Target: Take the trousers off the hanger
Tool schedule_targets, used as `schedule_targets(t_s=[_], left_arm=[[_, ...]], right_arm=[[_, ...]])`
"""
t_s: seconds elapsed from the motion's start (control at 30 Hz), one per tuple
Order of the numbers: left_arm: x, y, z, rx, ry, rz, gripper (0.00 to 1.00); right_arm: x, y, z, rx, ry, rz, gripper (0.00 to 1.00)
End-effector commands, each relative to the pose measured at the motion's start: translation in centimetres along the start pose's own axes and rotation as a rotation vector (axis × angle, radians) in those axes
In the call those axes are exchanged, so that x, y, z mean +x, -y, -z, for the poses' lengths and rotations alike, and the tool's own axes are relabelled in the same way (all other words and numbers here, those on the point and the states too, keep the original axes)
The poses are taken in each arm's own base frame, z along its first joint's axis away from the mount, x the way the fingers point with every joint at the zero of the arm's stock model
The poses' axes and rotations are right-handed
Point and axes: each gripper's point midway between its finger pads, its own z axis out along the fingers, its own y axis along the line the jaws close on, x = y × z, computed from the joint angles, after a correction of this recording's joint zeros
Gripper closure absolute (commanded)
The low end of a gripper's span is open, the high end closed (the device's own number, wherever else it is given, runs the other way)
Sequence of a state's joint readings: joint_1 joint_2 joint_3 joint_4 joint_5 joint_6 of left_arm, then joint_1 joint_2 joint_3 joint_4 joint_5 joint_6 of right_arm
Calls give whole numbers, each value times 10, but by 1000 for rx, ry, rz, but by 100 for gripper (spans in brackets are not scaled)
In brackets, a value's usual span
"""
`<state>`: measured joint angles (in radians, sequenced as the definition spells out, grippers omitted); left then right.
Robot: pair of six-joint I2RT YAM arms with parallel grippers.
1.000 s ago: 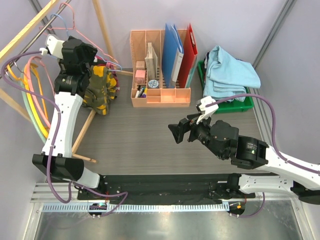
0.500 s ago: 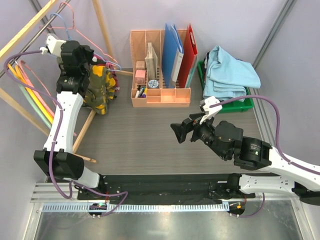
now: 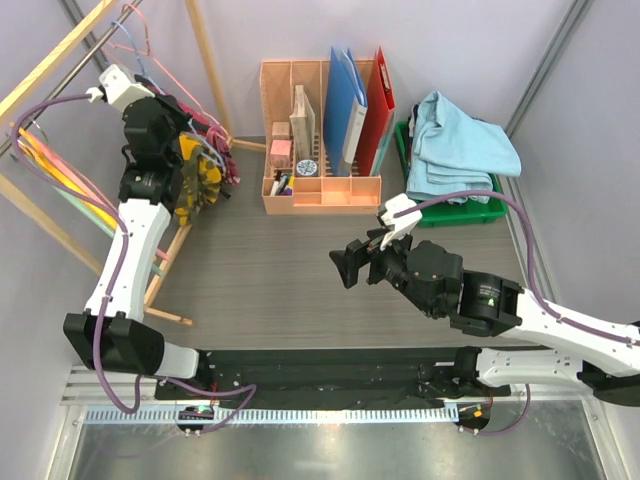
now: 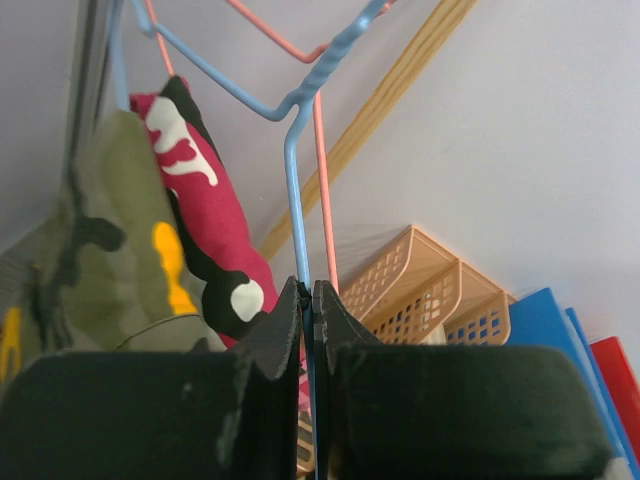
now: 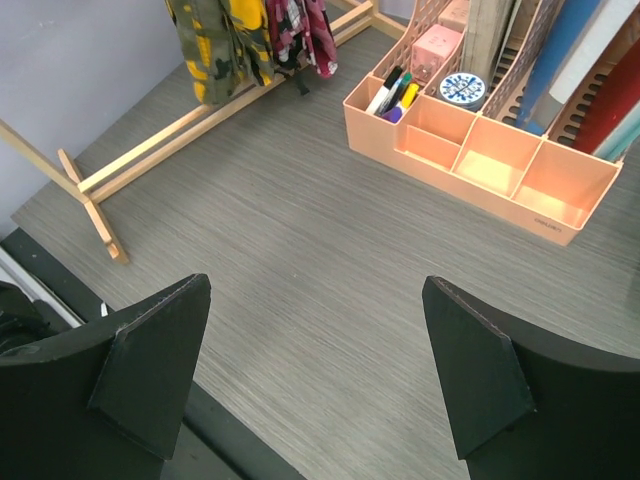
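Observation:
Yellow-olive camouflage trousers (image 3: 198, 185) and pink camouflage trousers (image 3: 222, 160) hang on the wooden rack at the far left. The left wrist view shows both close up, olive (image 4: 100, 230) beside pink (image 4: 205, 220). My left gripper (image 4: 307, 292) is shut on the thin blue wire hanger (image 4: 293, 180), just under its twisted neck; a pink wire hanger (image 4: 320, 150) runs behind it. From above, the left gripper (image 3: 178, 110) sits high at the rack, right over the trousers. My right gripper (image 3: 345, 268) hovers open over the middle of the table with nothing between its fingers (image 5: 160, 360).
An orange desk organiser (image 3: 320, 190) with pens, blue and red folders stands at the back centre. A green bin (image 3: 490, 210) holds a pile of light blue cloth (image 3: 460, 145). The rack's wooden foot (image 3: 165, 270) lies on the table; coloured plastic hangers (image 3: 55, 185) hang left.
My left gripper has closed on the blue hanger wire and turned in place at the rack. The right arm has drifted a little to the left, still open.

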<state>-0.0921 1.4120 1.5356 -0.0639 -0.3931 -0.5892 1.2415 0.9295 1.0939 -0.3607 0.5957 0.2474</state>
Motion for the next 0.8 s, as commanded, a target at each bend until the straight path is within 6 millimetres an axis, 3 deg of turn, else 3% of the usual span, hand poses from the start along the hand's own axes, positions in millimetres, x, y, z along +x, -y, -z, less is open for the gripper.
schedule_targets(t_s=[0.0,0.2,0.37,0.53,0.63,0.77], left_arm=[[-91,56,44,178,299,-105,100],[-96,58,53,180,362,-170,100],[-103,55,45,142,429,-255,100],[-97,47,33,86,485,-386,100],[-91,46,27,75,470,-377,100],[-66,47,27,106,308,-301,100]], right_arm=[[-19,-11,-5,-28,52,-18,7],[-16,-14,-9,-34,42,-22,7],[-15,-14,-10,-26,39,-17,7],[-15,-17,-13,-29,27,5,5],[-15,-19,-17,-25,10,29,5],[-15,-22,-22,-22,-2,44,5]])
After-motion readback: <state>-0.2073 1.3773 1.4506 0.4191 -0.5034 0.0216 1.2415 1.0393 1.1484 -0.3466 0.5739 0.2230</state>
